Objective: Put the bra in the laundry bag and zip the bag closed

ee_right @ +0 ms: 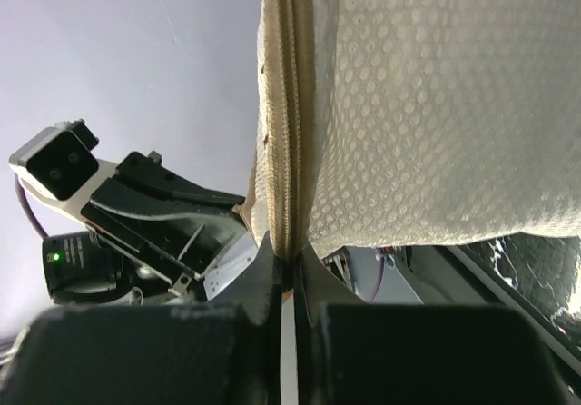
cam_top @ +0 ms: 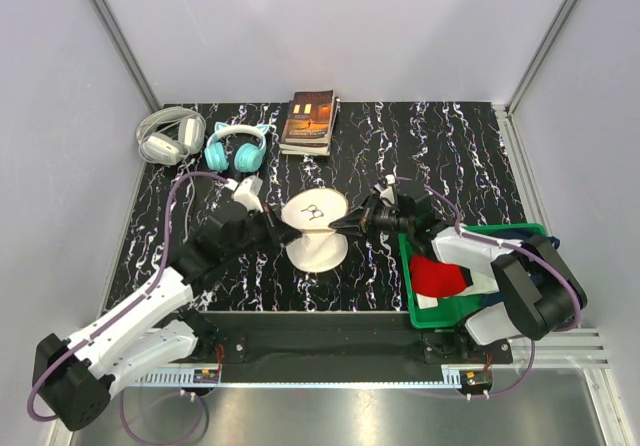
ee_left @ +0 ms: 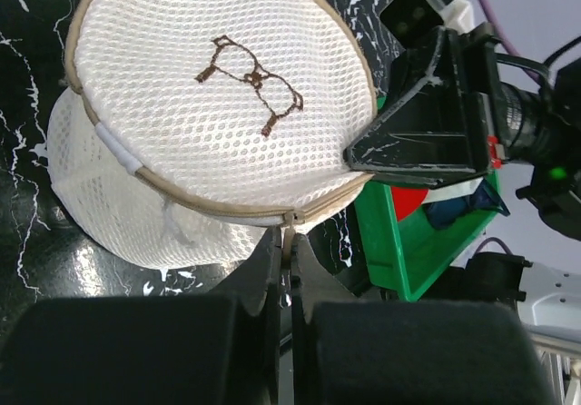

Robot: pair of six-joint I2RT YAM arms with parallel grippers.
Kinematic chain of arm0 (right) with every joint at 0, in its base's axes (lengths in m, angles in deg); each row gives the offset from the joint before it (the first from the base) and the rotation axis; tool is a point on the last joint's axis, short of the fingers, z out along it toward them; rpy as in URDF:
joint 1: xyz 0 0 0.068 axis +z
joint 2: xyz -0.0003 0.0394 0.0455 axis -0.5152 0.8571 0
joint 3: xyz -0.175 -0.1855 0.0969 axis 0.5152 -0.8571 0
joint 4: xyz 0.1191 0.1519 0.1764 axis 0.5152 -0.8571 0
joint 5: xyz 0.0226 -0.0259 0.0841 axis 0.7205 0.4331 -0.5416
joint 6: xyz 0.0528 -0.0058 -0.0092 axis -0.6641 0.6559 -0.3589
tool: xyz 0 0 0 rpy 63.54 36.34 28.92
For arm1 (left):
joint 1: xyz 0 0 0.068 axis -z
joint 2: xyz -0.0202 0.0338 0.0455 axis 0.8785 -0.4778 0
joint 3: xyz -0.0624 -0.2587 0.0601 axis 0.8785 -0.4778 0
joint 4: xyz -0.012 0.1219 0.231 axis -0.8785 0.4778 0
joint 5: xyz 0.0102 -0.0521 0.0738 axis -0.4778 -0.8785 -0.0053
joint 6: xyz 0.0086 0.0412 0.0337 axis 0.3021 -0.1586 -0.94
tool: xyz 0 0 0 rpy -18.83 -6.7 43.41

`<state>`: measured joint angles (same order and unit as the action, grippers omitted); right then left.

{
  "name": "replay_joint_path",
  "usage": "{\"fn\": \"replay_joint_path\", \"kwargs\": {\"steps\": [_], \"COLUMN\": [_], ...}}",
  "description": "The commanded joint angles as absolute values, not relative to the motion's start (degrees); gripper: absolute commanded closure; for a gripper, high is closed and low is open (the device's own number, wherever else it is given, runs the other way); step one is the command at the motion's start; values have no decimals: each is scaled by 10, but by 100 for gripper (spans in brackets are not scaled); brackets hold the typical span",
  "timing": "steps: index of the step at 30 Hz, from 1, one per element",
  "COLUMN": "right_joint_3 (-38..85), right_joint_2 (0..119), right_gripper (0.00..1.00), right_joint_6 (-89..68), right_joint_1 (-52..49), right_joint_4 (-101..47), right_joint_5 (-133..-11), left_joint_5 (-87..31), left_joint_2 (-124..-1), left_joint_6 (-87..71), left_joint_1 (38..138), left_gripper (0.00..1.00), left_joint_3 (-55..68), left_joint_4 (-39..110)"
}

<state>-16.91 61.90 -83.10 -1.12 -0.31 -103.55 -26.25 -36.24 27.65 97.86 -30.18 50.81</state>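
The round cream-white mesh laundry bag is held up off the table between both grippers, its flat face with the small dark drawing turned up. My left gripper is shut on the zip pull at the bag's rim. My right gripper is shut on the bag's zipped rim seam on the opposite side. The bra does not show; something white fills the bag's lower half.
A green bin at the front right holds a red cloth and a dark blue cloth. White-grey headphones, teal cat-ear headphones and a book lie along the back of the black marbled table.
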Motion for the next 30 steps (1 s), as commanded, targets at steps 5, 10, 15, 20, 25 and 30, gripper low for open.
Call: {"fn": "replay_joint_path", "kwargs": {"steps": [5, 10, 15, 20, 25, 30], "right_joint_3": [-194, -184, -127, -51, -14, 18], "right_joint_2": [601, 610, 612, 555, 497, 497], "right_gripper": [100, 100, 62, 31, 18, 3], "right_joint_6": [-777, -771, -691, -502, -439, -422], "right_joint_1": [-98, -106, -105, -104, -67, 60], "right_joint_4": [-55, -52, -117, -404, -530, -533], "right_joint_5": [-1037, -1052, -1074, -966, -842, -774], "left_joint_5": [-102, -99, -136, -152, -266, -232], "left_joint_2": [-292, -289, -285, -240, -264, -286], "left_joint_6": [190, 186, 165, 148, 142, 158], "left_joint_1": [920, 919, 919, 919, 923, 1064], "left_gripper": [100, 100, 83, 34, 16, 12], "left_joint_3": [-319, -319, -308, -280, -243, -259], "left_joint_4": [630, 630, 617, 628, 591, 504]}}
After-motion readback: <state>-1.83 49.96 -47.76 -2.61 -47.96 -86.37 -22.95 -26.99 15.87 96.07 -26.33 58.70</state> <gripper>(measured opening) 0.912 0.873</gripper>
